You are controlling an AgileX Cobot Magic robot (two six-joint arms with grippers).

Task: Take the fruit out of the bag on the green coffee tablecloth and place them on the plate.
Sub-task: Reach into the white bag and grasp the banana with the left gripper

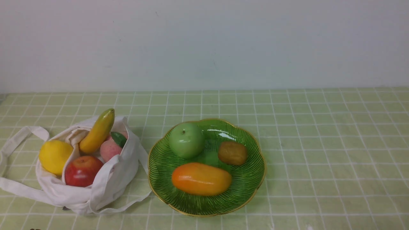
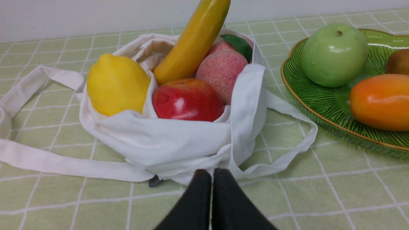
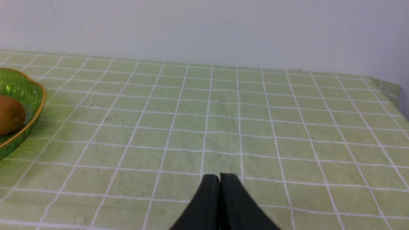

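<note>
A white cloth bag [image 1: 108,179] [image 2: 179,143] lies open on the pale green checked tablecloth [image 1: 319,143] at the left. In it sit a yellow lemon [image 1: 55,156] [image 2: 116,83], a red apple [image 1: 82,171] [image 2: 187,100], a pink peach [image 1: 110,149] [image 2: 220,68] with a green leaf, and a banana [image 1: 97,131] [image 2: 193,40] leaning upright. The green glass plate [image 1: 249,182] [image 2: 306,99] stands right of the bag. My left gripper [image 2: 211,172] is shut and empty, just before the bag's near side. Over bare cloth, my right gripper [image 3: 219,177] is shut and empty. Neither arm shows in the front view.
On the plate lie a green apple [image 1: 187,140] [image 2: 334,54], a brown kiwi [image 1: 232,153] [image 3: 11,115] and an orange mango [image 1: 201,179] [image 2: 380,100]. The bag's long straps [image 1: 19,139] [image 2: 48,163] trail over the cloth. A white wall [image 1: 204,41] backs the table.
</note>
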